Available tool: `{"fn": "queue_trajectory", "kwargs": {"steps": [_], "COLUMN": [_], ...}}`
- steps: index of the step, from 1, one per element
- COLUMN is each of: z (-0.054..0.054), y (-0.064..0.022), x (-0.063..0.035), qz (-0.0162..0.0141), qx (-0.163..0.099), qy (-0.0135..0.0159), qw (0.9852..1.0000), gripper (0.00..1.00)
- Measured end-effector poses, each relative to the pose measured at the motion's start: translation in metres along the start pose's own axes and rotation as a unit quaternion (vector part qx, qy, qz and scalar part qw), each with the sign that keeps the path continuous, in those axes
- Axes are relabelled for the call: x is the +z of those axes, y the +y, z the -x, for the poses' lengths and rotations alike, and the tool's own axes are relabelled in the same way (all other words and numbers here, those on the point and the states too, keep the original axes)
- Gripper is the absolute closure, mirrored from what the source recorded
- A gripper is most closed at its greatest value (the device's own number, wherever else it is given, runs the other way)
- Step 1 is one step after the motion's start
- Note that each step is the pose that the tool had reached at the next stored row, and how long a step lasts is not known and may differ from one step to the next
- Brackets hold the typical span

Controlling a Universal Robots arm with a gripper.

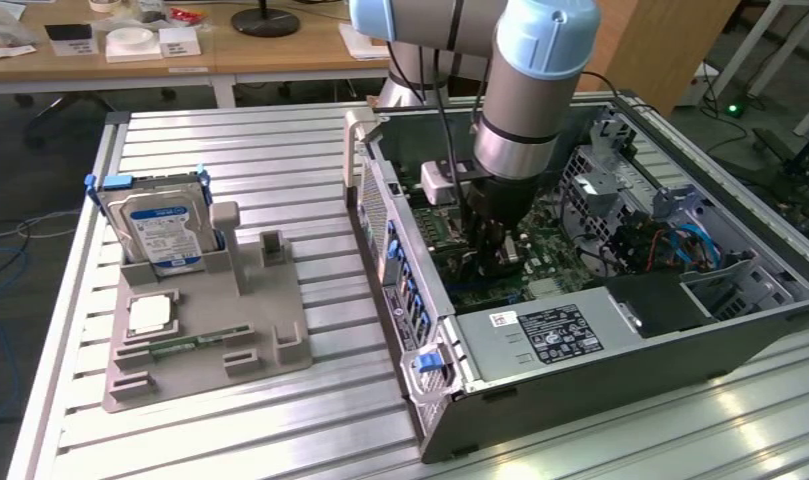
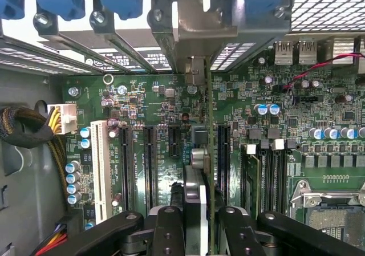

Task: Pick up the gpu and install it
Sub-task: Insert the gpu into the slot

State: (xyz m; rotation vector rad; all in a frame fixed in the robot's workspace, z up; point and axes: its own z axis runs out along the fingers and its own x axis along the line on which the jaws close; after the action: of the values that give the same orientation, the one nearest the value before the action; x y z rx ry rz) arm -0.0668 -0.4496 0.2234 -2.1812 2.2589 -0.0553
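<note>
Green gpu edge, black fingers, green motherboard, perhaps blue-labelled drive

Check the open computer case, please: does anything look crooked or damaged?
Nothing stands out. The claw holds the gpu edge-on, upright over the motherboard, in line with its slots; no damage shows.

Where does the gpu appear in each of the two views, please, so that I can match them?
Exterior view: the gpu hangs edge-on under the gripper, inside the open computer case, over the motherboard.
Wrist view: the gpu runs as a thin upright edge between the fingers.
Shared landmark: the green motherboard.
</note>
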Motion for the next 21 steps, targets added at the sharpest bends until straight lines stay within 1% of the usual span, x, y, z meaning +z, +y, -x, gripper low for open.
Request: {"fn": "queue_trajectory", "kwargs": {"steps": [17,19,21], "z": [0.0000,0.0000,0.0000], "y": [0.0012,0.0012,0.0011], "x": [0.0015,0.0003,-0.0033], "qz": [-0.0001,-0.0002,0.0000], "qx": [0.000,0.000,0.000], "qy": [-0.0002,-0.0005,-0.0004], "qw": [1.0000,1.0000,1.0000], "gripper": [0.72,0.72,0.72]}}
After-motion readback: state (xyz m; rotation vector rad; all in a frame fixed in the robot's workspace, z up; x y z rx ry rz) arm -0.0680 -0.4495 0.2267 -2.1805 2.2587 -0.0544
